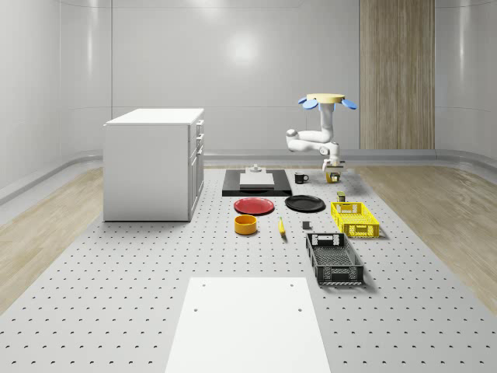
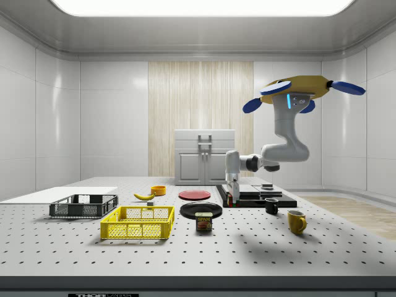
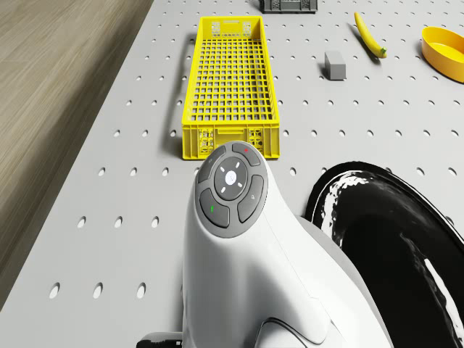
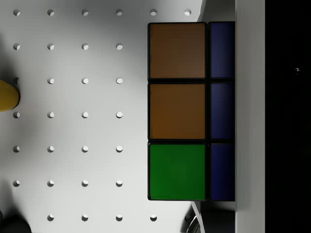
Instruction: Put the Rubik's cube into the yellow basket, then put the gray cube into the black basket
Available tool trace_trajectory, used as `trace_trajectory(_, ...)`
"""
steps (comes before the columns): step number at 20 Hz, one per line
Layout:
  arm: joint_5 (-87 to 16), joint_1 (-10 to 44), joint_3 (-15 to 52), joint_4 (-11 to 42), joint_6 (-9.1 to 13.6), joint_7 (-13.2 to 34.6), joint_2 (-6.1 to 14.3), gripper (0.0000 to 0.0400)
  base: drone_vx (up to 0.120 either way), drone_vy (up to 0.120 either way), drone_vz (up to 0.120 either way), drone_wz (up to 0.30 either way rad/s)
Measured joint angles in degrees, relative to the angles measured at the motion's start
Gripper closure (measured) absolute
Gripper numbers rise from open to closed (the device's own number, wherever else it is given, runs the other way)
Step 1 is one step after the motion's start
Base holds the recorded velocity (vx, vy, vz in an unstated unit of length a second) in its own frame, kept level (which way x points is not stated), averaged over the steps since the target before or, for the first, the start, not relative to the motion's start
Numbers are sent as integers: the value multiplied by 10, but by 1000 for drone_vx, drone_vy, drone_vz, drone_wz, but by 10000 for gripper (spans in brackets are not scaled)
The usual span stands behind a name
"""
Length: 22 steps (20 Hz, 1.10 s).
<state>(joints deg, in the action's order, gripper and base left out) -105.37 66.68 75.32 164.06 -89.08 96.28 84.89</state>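
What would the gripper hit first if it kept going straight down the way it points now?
Probably the table, with the held Rubik's cube: the wrist view looks along the gripper straight onto the cube, close up, above the perforated table. The depth left is unclear.

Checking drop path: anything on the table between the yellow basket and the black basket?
Bare in the whole-scene view: only perforated table between yellow basket and black basket.

rubik's cube [image 4: 177,111] shows brown-orange, green, seemingly dark blue squares.
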Motion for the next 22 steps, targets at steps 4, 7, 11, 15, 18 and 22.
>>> trace_trajectory(4,1,1,0,0,-3,1,3,75,120,50,0,0)
trace_trajectory(7,2,1,1,0,-4,1,5,75,120,0,0,0)
trace_trajectory(11,3,2,1,0,-7,2,7,75,120,0,0,0)
trace_trajectory(15,4,3,2,0,-9,2,9,75,120,0,0,0)
trace_trajectory(18,5,3,2,-1,-10,2,11,75,120,0,0,0)
trace_trajectory(22,6,4,2,-1,-12,3,13,75,120,0,0,0)
